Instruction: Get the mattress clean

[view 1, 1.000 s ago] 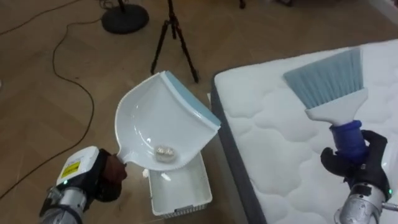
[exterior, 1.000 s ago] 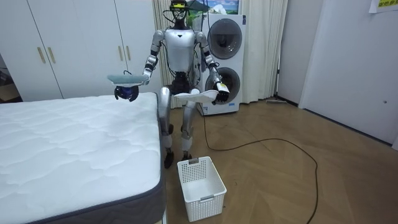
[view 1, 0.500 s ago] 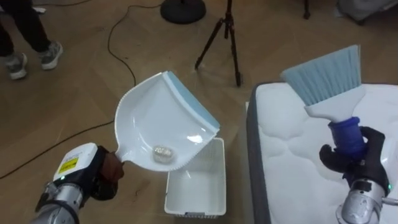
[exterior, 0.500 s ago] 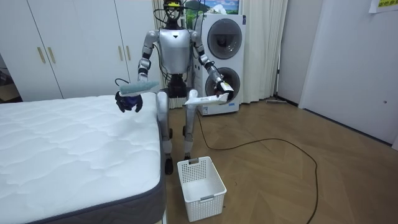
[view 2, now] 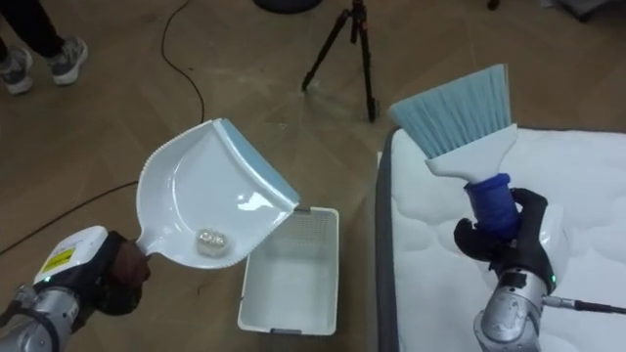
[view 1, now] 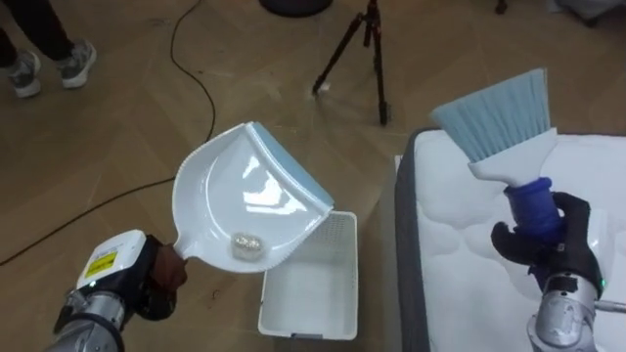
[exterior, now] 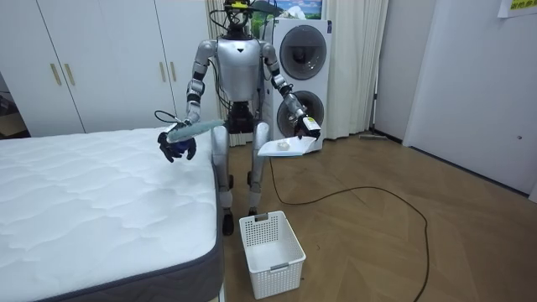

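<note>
My left hand is shut on the handle of a white dustpan with a pale blue lip, held over the floor beside the bed. A small crumpled white scrap lies in the pan near its handle end. Part of the pan overlaps a white plastic basket that stands on the floor by the bed's corner. My right hand is shut on the blue handle of a brush with pale blue bristles, raised over the white quilted mattress. In the room view I stand at the bed's corner, with the basket in front of me.
A black tripod stands on the wooden floor beyond the basket. A dark cable loops across the floor at the left. A person's feet show at the top left. White wardrobes and stacked washing machines line the far wall.
The camera has turned a little left, so the bed has slid right. The dustpan has come slightly lower and nearer, still over the basket's edge. The brush stays raised over the mattress.
</note>
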Robot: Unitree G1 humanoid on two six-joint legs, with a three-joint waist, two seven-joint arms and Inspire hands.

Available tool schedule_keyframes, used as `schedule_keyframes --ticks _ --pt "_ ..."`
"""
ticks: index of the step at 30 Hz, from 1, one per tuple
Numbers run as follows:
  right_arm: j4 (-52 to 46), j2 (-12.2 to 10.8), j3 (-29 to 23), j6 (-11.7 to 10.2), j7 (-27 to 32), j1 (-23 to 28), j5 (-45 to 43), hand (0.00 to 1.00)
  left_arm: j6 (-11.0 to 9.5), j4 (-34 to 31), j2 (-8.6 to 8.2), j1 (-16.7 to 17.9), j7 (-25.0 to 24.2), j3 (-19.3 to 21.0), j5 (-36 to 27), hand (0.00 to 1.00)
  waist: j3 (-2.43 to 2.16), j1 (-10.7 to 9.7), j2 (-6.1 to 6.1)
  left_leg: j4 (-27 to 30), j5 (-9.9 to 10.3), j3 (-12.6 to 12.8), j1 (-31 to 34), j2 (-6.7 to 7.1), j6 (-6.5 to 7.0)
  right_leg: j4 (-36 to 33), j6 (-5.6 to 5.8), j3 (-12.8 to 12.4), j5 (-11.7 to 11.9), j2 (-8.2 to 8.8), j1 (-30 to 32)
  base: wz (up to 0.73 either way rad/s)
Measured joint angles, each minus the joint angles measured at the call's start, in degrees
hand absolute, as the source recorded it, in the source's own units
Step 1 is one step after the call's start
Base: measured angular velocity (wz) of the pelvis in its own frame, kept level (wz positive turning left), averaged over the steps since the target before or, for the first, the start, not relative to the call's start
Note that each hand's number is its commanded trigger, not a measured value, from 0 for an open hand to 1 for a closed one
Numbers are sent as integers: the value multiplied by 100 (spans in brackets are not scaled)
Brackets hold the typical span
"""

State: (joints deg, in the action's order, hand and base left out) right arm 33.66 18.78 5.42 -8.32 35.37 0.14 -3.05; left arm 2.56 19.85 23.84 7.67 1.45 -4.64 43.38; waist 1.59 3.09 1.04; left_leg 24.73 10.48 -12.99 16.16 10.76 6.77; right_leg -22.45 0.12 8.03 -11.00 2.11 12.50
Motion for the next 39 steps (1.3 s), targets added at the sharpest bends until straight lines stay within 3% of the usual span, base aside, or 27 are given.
schedule_keyframes --ticks 3,7,11,13,16,20,23,24,26,27,30,39 --pt "286 4 -11 -52 46 -279 0 0 -51 235 78 -325 16 -1 1 100 35 -110 91 -40 -80 -24 170 12 129 -26 -3 13 -2 23 202 4" --pt "685 51 -2 -170 103 -500 0 0 -69 649 307 -773 28 -151 1 100 45 -156 172 -92 -123 56 288 22 166 -167 -23 87 -45 101 427 -7" --pt "1100 132 11 -303 108 -676 -4 0 -146 852 602 -956 63 -376 -8 100 60 -283 218 -36 -131 193 455 101 179 -471 12 66 -207 238 702 -4" --pt "1212 142 11 -303 139 -678 -6 0 -133 961 680 -1004 64 -468 -7 100 69 -304 244 -45 -129 331 547 119 177 -662 34 45 -257 308 899 -9" --pt "1270 184 10 -303 186 -702 -6 0 -123 966 770 -1116 57 -509 -5 100 94 -352 307 9 -129 347 788 160 175 -858 47 50 -279 372 1193 3" --pt "1305 208 13 -304 260 -737 -165 0 -83 971 938 -1326 58 -544 2 100 94 -417 386 60 -144 352 1013 200 136 -971 47 -12 -306 399 1446 5" --pt "1308 209 12 -310 267 -746 -285 0 7 979 1090 -1511 57 -626 15 100 98 -491 401 31 -133 426 1174 184 -116 -945 38 13 -311 423 1543 13" --pt "1308 225 9 -307 303 -744 -349 0 34 984 1102 -1562 57 -629 24 100 99 -547 402 5 -129 625 1252 142 -354 -934 25 33 -318 469 1584 23" --pt "1308 238 8 -307 335 -740 -438 0 54 988 1110 -1618 40 -642 136 100 98 -614 440 -17 -128 1088 1352 -10 -458 -925 18 79 -322 489 1633 24" --pt "1309 239 10 -306 337 -736 -436 0 77 1014 1127 -1703 31 -718 138 100 101 -624 454 -5 -131 1197 1401 -50 -454 -924 15 82 -325 479 1666 18" --pt "1309 239 29 -306 338 -748 -438 0 82 1169 1145 -1922 30 -977 199 100 121 -608 491 -3 -138 1202 1424 -52 -442 -930 15 72 -325 477 1691 5" --pt "1317 232 254 -309 405 -742 -533 0 91 1160 1372 -2023 -65 -1373 635 100 136 -668 569 -64 -266 1185 1485 -11 -225 -1047 15 45 -347 503 1854 2"
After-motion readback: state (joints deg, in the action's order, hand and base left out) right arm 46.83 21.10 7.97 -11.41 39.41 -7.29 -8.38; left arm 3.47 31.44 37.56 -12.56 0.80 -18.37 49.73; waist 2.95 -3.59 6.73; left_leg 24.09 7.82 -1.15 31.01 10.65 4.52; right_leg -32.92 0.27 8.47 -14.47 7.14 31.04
